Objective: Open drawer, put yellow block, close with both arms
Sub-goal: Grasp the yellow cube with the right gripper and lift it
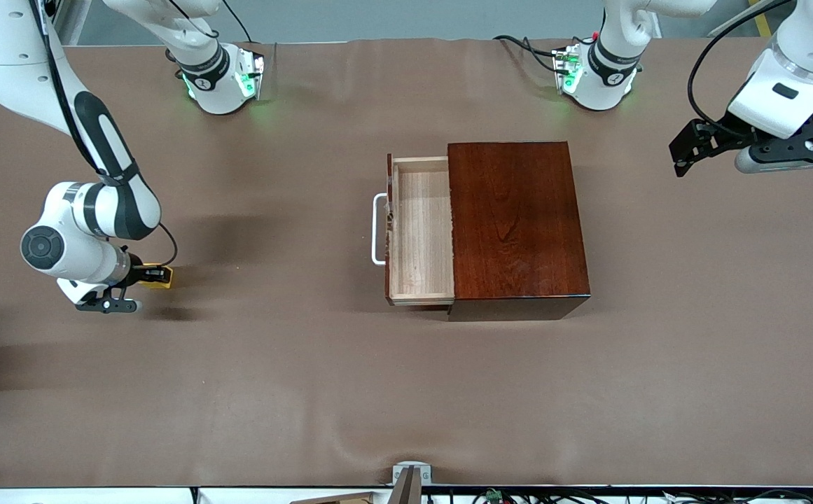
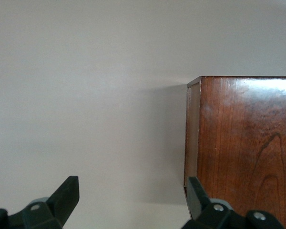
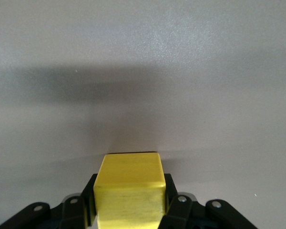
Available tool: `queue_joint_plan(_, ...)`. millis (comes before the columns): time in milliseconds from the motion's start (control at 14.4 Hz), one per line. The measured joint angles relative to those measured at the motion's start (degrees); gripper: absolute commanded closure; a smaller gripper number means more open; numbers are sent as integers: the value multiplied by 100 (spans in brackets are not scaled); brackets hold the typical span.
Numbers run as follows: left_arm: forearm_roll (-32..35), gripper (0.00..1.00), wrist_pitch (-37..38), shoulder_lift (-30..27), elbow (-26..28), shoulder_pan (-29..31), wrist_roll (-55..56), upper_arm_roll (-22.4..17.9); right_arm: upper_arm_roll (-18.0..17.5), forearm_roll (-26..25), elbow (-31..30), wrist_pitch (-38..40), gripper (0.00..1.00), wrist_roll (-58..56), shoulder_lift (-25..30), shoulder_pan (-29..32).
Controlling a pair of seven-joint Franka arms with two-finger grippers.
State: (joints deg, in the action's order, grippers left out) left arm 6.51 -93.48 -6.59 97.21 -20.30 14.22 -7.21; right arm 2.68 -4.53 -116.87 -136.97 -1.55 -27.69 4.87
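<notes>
Glossy wood box [image 1: 518, 220]; pale matt wood drawer [image 1: 421, 231]

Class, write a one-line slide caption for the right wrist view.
Right gripper shut on the yellow block over the brown table.

No readable text, label, brand, number or sign is showing anywhere in these views; the small marks on the arm bases are staying too small to make out.

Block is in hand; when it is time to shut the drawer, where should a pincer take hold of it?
Take the white handle on the drawer front, coming from the right arm's end of the table. The bar stands off the front, leaving a gap for a finger.
</notes>
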Motion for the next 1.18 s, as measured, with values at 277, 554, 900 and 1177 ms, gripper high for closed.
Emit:
queue_joint_plan(277, 0, 0, -5, 32, 2, -21, -42, 19, 0, 0, 0, 0, 100, 0, 0, -1)
queue_joint_plan(554, 0, 0, -37, 80, 1, -38, -44, 25, -15, 3, 83, 155, 100, 12, 64, -51)
queue_joint_plan(900, 0, 0, -43, 85, -5, 153, -55, 294, -91, 9, 254, 713, 100, 898, 299, -534)
queue_joint_plan(1177, 0, 0, -42, 110, 3, 923, -55, 1148, -168, 82, 466, 1191, 100, 1732, 468, -990)
